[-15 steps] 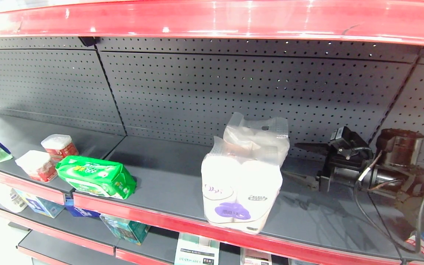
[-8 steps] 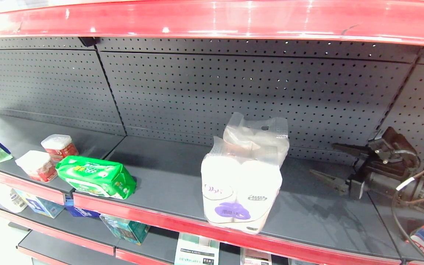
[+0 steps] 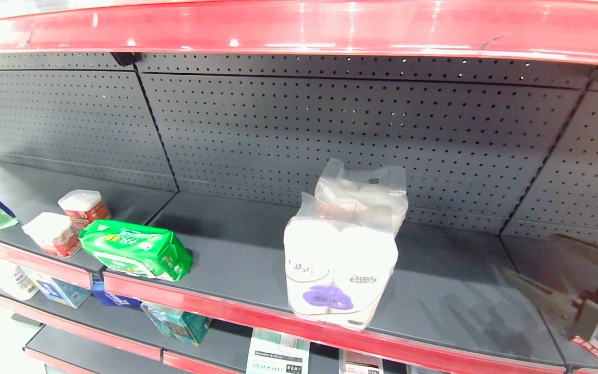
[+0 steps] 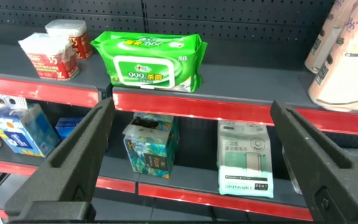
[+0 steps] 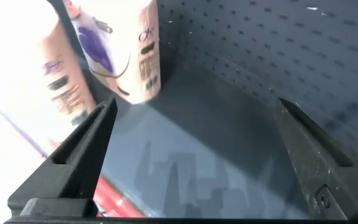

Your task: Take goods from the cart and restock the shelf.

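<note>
We see the shelf [image 3: 236,244] carrying the toilet-paper pack [image 3: 340,259] upright at its front edge, with the green wet-wipes pack [image 3: 135,249] well to its left. Our left gripper [image 4: 191,112] and right gripper [image 5: 196,109] both hold their jaws spread and empty.

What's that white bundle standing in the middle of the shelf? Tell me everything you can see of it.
It is a pack of toilet paper rolls: white rolls wrapped in clear plastic film with purple print on the front. The film gathers at the top into a loose flap with a punched hole. It stands upright on the dark grey shelf, at its red front lip. Only the shelf touches it.
</note>
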